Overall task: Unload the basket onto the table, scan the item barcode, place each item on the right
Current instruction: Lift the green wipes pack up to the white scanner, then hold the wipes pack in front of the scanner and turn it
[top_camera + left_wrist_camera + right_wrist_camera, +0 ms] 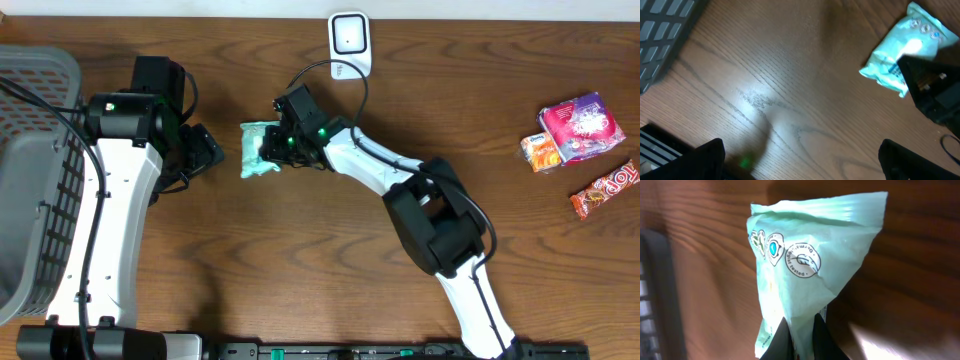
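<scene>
The table (300,260) is dark wood, smooth, with clear grain and a soft sheen that catches the light. The pack (253,150) is thin mint plastic film, crinkled and faintly glossy; the snack wrappers (582,125) look shinier. The basket (45,65) is matt grey plastic, the scanner (350,42) smooth white plastic.

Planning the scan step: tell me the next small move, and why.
Probably lift the packet and carry it toward the scanner: the right gripper is shut on the packet's edge, and the scanner stands well apart from it.
</scene>
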{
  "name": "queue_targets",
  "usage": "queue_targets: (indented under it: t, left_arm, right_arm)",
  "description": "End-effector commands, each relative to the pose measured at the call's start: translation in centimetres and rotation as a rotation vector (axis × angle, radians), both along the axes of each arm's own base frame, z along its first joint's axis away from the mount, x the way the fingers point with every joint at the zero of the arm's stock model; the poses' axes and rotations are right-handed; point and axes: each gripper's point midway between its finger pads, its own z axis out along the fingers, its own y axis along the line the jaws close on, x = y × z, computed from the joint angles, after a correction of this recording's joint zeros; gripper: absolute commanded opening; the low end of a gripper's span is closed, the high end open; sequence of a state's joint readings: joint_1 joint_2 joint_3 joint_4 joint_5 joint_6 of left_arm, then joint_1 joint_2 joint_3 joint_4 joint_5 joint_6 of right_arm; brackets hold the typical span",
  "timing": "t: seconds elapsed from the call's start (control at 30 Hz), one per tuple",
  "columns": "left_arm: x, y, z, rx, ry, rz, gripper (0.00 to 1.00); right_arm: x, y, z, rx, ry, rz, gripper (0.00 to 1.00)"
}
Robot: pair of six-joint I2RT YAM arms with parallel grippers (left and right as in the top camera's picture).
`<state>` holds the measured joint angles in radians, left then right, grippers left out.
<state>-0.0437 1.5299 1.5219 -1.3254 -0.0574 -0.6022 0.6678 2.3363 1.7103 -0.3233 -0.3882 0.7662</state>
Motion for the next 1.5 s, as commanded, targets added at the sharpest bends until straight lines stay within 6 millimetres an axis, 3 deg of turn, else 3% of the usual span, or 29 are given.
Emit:
queue_targets:
  t: [0.0, 0.13, 0.2, 0.27, 0.4, 0.43, 0.53, 0.73, 0.93, 1.13, 1.27, 1.33, 1.47]
  left_arm:
    - [-0.1, 0.1, 0.0, 0.006, 0.003, 0.001, 0.98]
    - [-0.1, 0.1, 0.0, 0.006, 0.003, 0.001, 0.98]
    - [-0.1, 0.1, 0.0, 0.006, 0.003, 0.001, 0.98]
    - [-0.1, 0.1, 0.0, 0.006, 0.003, 0.0, 0.98]
    - [-0.1, 0.1, 0.0, 0.006, 0.003, 0.001, 0.98]
    - [-0.1, 0.1, 0.0, 0.006, 0.003, 0.001, 0.98]
    - [-0.1, 0.1, 0.0, 0.006, 0.003, 0.001, 0.98]
    - [-0.1, 0.1, 0.0, 0.006, 0.003, 0.001, 0.98]
    - [-0.1, 0.1, 0.0, 0.006, 0.003, 0.001, 0.97]
    - [-0.1, 0.1, 0.0, 0.006, 0.003, 0.001, 0.98]
    - [-0.1, 0.1, 0.0, 0.006, 0.003, 0.001, 0.98]
    - [-0.1, 0.1, 0.0, 0.006, 0.003, 0.001, 0.98]
    - [-0.1, 0.1, 0.0, 0.006, 0.003, 0.0, 0.98]
  right_arm:
    - [2.6, -2.4, 6.3, -0.077, -0.179, -0.024, 0.01]
    - [3.8, -6.3, 13.2, -0.246, -0.365, -0.085, 0.02]
    - [3.7, -7.1, 16.3, -0.331, -0.512, -0.018, 0.02]
    - [3.6, -8.7, 18.4, -0.456, -0.609, -0.025, 0.02]
    - [3.2, -15.5, 21.6, -0.872, -0.729, -0.242, 0.02]
    - [2.3, -18.6, 23.1, -1.084, -0.774, -0.35, 0.01]
    - [0.9, -21.2, 23.4, -1.236, -0.777, -0.458, 0.02]
    - [0.0, -21.9, 20.6, -1.284, -0.699, -0.448, 0.01]
    - [0.5, -20.4, 18.1, -1.127, -0.595, -0.406, 0.01]
    - [3.9, -17.1, 14.9, -0.705, -0.427, -0.227, 0.01]
    - [5.4, -15.6, 15.2, -0.296, -0.278, -0.136, 0.01]
    - [5.5, -15.8, 16.0, -0.092, -0.205, -0.063, 0.01]
    - [3.7, -17.4, 16.7, 0.121, -0.192, 0.195, 0.01]
